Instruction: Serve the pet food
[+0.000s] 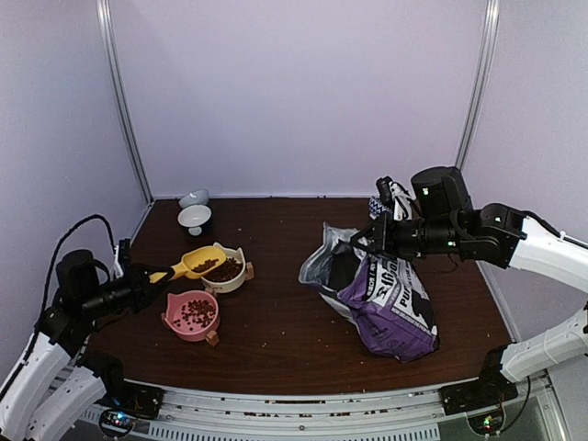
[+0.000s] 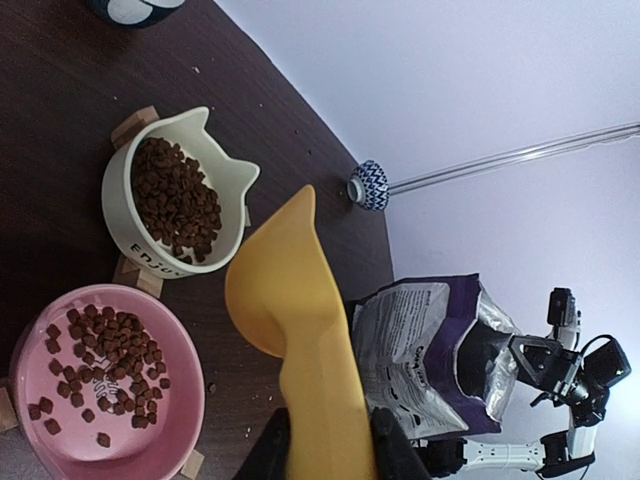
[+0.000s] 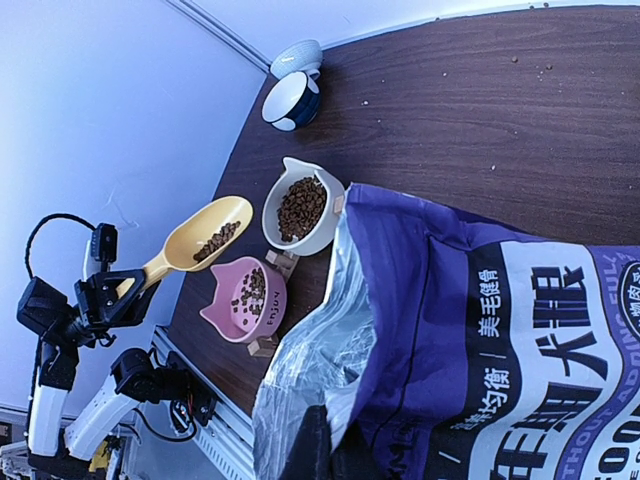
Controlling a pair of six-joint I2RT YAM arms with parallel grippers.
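Pet food kibble lies in the yellow scoop (image 1: 204, 264), in the white cat-ear bowl (image 1: 227, 269) and in the pink cat-ear bowl (image 1: 193, 314). My left gripper (image 1: 147, 277) is shut on the scoop's handle and holds the scoop level beside the white bowl, above the table. In the left wrist view the scoop (image 2: 290, 300) shows its underside between my fingers (image 2: 272, 452), with the white bowl (image 2: 175, 195) and pink bowl (image 2: 100, 370) to the left. My right gripper (image 1: 369, 241) is shut on the open rim of the purple-and-white bag (image 1: 390, 299), seen close in the right wrist view (image 3: 480, 330).
Two small bowls, one white (image 1: 195, 218) and one pale blue (image 1: 194, 197), stand at the back left corner. A small blue-patterned object (image 2: 368, 185) sits at the back wall. Crumbs lie scattered on the dark wooden table (image 1: 276, 322). Metal frame posts stand at both back corners.
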